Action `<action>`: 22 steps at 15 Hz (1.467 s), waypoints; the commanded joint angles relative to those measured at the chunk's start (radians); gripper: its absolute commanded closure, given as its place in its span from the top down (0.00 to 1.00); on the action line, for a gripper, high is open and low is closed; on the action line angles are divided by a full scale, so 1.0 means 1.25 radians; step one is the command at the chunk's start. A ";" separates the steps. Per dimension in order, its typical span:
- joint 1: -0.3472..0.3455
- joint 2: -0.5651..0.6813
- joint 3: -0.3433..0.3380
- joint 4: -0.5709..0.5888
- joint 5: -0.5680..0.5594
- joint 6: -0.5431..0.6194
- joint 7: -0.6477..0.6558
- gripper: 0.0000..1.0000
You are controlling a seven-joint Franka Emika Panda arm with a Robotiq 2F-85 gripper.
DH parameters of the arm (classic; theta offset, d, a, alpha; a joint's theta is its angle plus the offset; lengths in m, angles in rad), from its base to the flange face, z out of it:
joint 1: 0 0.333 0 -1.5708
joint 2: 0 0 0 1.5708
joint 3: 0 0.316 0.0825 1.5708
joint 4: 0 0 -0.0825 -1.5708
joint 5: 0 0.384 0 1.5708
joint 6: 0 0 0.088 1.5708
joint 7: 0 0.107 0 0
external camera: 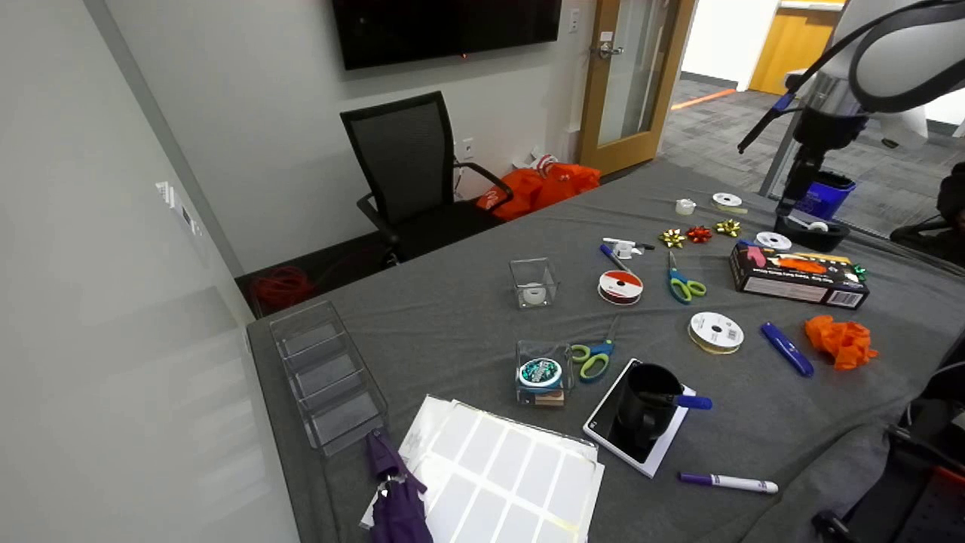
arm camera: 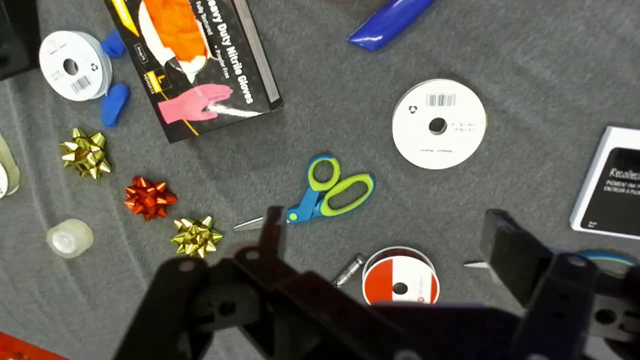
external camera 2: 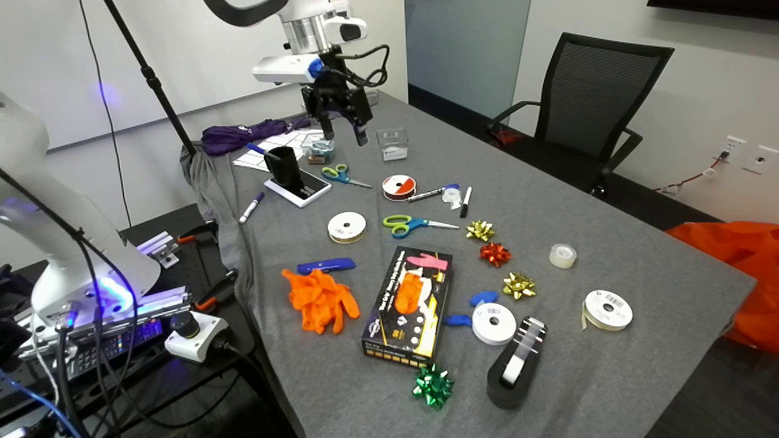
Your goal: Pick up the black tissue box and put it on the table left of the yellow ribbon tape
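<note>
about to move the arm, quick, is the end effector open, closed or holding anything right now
End effector: open, holding nothing.

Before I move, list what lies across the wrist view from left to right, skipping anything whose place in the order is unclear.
Dispenser → clear tape → black box → red-and-white roll → ink pad.
</note>
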 commanded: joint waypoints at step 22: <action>-0.168 0.304 0.013 0.125 0.113 0.152 -0.338 1.00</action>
